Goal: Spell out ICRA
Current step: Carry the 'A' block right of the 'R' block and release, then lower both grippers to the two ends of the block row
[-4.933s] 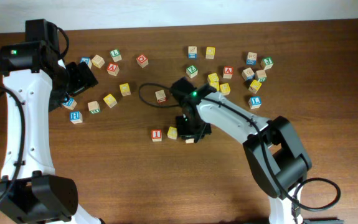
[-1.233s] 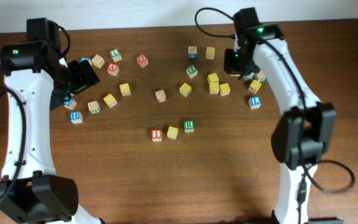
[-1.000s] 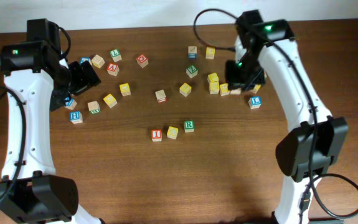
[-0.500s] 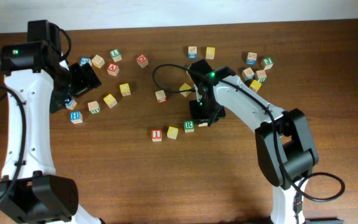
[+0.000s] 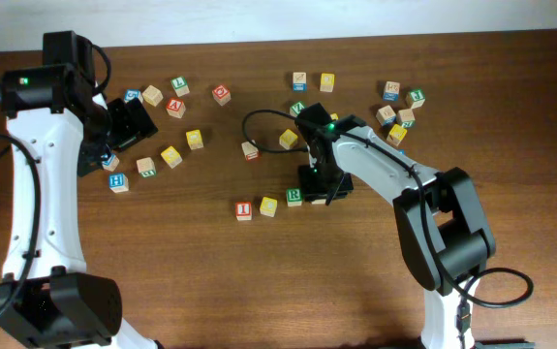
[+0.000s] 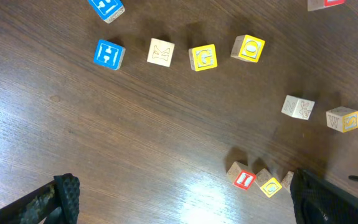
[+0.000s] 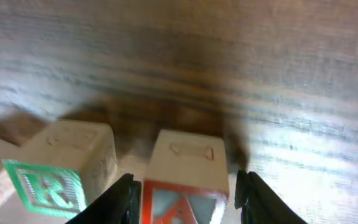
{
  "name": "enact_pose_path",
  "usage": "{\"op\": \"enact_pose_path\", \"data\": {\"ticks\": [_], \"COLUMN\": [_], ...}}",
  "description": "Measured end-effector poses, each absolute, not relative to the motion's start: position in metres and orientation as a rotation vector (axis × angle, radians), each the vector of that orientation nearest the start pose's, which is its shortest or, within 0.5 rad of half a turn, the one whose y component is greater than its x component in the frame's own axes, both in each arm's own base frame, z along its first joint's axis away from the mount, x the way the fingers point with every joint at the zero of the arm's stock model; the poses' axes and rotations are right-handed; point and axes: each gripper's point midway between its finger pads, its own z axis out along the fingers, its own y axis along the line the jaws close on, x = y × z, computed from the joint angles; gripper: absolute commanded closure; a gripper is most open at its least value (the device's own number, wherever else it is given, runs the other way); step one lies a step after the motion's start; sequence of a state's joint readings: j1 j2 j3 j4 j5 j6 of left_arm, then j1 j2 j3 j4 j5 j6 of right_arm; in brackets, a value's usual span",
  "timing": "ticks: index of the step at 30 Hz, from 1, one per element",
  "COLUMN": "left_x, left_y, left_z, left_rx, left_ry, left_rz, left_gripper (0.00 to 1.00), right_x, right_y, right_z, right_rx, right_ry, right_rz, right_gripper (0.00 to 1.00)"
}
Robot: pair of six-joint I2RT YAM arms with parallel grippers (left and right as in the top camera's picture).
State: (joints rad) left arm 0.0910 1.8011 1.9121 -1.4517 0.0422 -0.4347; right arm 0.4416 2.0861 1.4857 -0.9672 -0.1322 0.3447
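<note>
Red A block [image 7: 185, 180]: we are releasing it from the right gripper [image 7: 189, 204] just beside the green R block [image 7: 57, 177], apparently placing the last letter.

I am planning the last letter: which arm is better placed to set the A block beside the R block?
Right. Its claw is letting go of the A block close beside the R block; the left claw hangs far away, empty.

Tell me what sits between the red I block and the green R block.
A single yellow block sits between the red I block and the green R block, in line with them. The overhead view shows this.
</note>
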Motion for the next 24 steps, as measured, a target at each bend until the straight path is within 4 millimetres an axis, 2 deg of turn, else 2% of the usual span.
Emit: {"op": "enact_pose_path", "data": {"ticks": [4, 7, 9, 11, 12, 13, 15, 16, 17, 18, 19, 20, 22, 24], "left_x": [0.372, 0.370, 0.366, 0.363, 0.361, 0.359, 0.359, 0.359, 0.359, 0.358, 0.355, 0.353, 0.341, 0.327], "left_y": [0.027, 0.026, 0.026, 0.025, 0.024, 0.023, 0.017, 0.013, 0.007, -0.002, -0.012, -0.022, -0.044, -0.068], "left_z": [0.218, 0.218, 0.217, 0.216, 0.216, 0.215, 0.216, 0.216, 0.216, 0.212, 0.208, 0.201, 0.176, 0.140], "left_rx": [-0.752, -0.754, -0.759, -0.763, -0.765, -0.767, -0.768, -0.757, -0.738, -0.702, -0.670, -0.634, -0.552, -0.451], "left_ry": [2.821, 2.830, 2.847, 2.860, 2.867, 2.876, 2.882, 2.887, 2.894, 2.915, 2.940, 2.965, 3.052, 3.134], "left_rz": [-0.118, -0.116, -0.117, -0.120, -0.119, -0.129, -0.172, -0.189, -0.197, -0.198, -0.202, -0.198, -0.177, -0.154], "left_gripper": [0.01, 0.01, 0.01, 0.00, 0.14, 0.33, 0.64, 0.75, 0.87, 1.00, 1.00, 1.00, 1.00, 1.00], "right_x": [0.340, 0.350, 0.353, 0.359, 0.360, 0.360, 0.363, 0.365, 0.368, 0.369, 0.370, 0.370, 0.364, 0.361], "right_y": [0.185, 0.188, 0.182, 0.161, 0.147, 0.124, 0.092, 0.075, 0.064, 0.057, 0.053, 0.052, 0.051, 0.051], "right_z": [0.020, 0.044, 0.073, 0.122, 0.143, 0.170, 0.196, 0.204, 0.205, 0.203, 0.200, 0.196, 0.185, 0.180], "right_rx": [-0.153, -0.148, -0.124, -0.049, -0.002, 0.072, 0.164, 0.219, 0.256, 0.282, 0.292, 0.280, 0.242, 0.216], "right_ry": [3.194, 3.163, 3.123, 3.034, 2.992, 2.930, 2.852, 2.823, 2.813, 2.815, 2.821, 2.835, 2.879, 2.904], "right_rz": [0.185, 0.202, 0.223, 0.262, 0.266, 0.264, 0.250, 0.236, 0.224, 0.214, 0.204, 0.197, 0.180, 0.173], "right_gripper": [0.59, 0.59, 0.59, 0.59, 0.59, 0.64, 0.70, 0.75, 0.75, 0.69, 0.48, 0.42, 0.43, 0.43]}}
